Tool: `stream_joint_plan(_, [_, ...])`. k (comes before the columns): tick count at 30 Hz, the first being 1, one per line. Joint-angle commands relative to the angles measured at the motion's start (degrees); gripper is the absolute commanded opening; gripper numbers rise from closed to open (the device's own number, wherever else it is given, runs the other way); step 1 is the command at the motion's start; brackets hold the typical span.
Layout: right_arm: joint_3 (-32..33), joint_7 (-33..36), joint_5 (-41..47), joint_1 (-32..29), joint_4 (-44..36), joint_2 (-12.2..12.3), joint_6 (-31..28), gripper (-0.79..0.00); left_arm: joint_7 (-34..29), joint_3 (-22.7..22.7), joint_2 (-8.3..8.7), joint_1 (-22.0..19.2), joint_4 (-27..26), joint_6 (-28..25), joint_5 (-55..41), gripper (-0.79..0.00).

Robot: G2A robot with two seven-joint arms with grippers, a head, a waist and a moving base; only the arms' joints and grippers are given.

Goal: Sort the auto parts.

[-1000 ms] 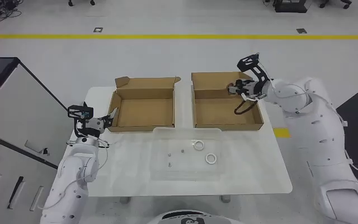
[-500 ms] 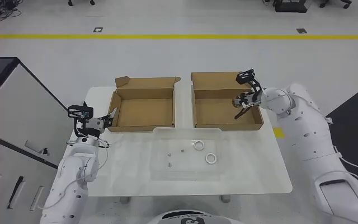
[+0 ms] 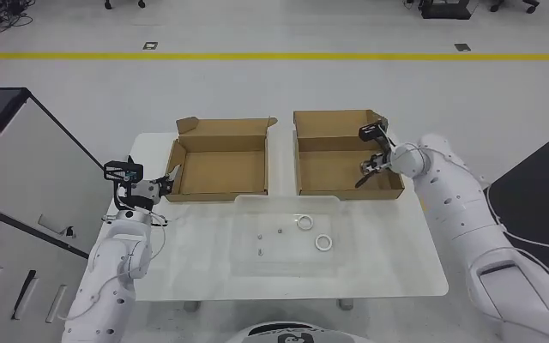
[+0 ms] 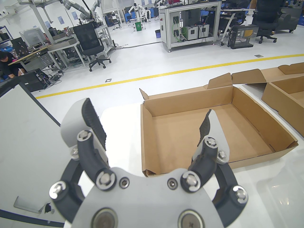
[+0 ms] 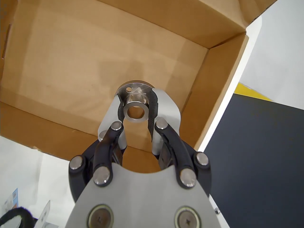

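Silver flanged metal bushing (image 5: 135,106), hollow bore, small hole in the flange: gripped by its barrel between the right gripper (image 5: 135,98) fingers, flange end pointing down at the box floor. Can't tell if the flange touches the cardboard.

It sits inside the right-hand open brown cardboard box (image 3: 330,176), right half, toward the near wall. Right gripper (image 3: 367,171) is down in that box.

Left-hand open brown cardboard box (image 3: 219,163) is just beside it, the two apart by a narrow gap.

Left gripper (image 4: 147,110) is over the bench's left edge, just beside the left box's outer wall, fingers spread wide, nothing between them.

Clear plastic tray (image 3: 287,198) lies on the white bench (image 3: 386,257) just in front of both boxes. It holds two white rings (image 3: 304,223) (image 3: 323,243) and three small fasteners (image 3: 279,230), too small to tell apart.
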Motion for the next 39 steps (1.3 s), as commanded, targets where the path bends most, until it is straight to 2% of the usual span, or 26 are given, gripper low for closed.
stream_joint_plan(1, [-0.42, -0.42, 0.14, 0.34, 1.21, -0.26, 0.08, -0.785, 0.0, 0.0, 0.0, 0.0, 0.0, 0.0, 0.0, 0.0])
stream_joint_plan(25, [-4.96, -2.51, -0.93, 4.31, 10.69, -3.3, 1.18, -0.785, 0.0, 0.0, 0.0, 0.0, 0.0, 0.0, 0.0, 0.0])
stream_joint_plan(26, [-5.05, -2.62, -0.95, 4.44, 11.01, -3.4, 1.28, -0.727, 0.0, 0.0, 0.0, 0.0, 0.0, 0.0, 0.0, 0.0])
stream_joint_plan(27, [-5.12, -2.76, -0.98, 4.53, 11.37, -3.5, 1.44, -0.61, 0.0, 0.0, 0.0, 0.0, 0.0, 0.0, 0.0, 0.0])
stream_joint_plan(29, [-5.26, -2.94, -0.88, 4.73, 11.9, -3.7, 1.35, -0.505, 0.0, 0.0, 0.0, 0.0, 0.0, 0.0, 0.0, 0.0])
stream_joint_plan(33, [-5.25, -4.03, -0.76, 5.06, 12.82, -3.97, 1.1, -0.483, 0.0, 0.0, 0.0, 0.0, 0.0, 0.0, 0.0, 0.0])
stream_joint_plan(35, [-4.96, -4.96, -0.61, 5.27, 12.8, -4.03, 0.96, -0.406, 0.0, 0.0, 0.0, 0.0, 0.0, 0.0, 0.0, 0.0])
stream_joint_plan(36, [-4.87, -5.15, -0.68, 5.29, 12.64, -4.02, 0.79, -0.329, 0.0, 0.0, 0.0, 0.0, 0.0, 0.0, 0.0, 0.0])
stream_joint_plan(37, [-4.7, -5.37, -0.73, 5.33, 12.36, -4.0, 0.69, -0.046, 0.0, 0.0, 0.0, 0.0, 0.0, 0.0, 0.0, 0.0])
stream_joint_plan(38, [-4.46, -5.56, -0.68, 5.28, 12.04, -3.95, 0.61, 0.0, 0.0, 0.0, 0.0, 0.0, 0.0, 0.0, 0.0, 0.0])
stream_joint_plan(39, [-4.18, -5.83, -0.8, 5.28, 11.43, -3.87, 0.46, 0.0, 0.0, 0.0, 0.0, 0.0, 0.0, 0.0, 0.0, 0.0])
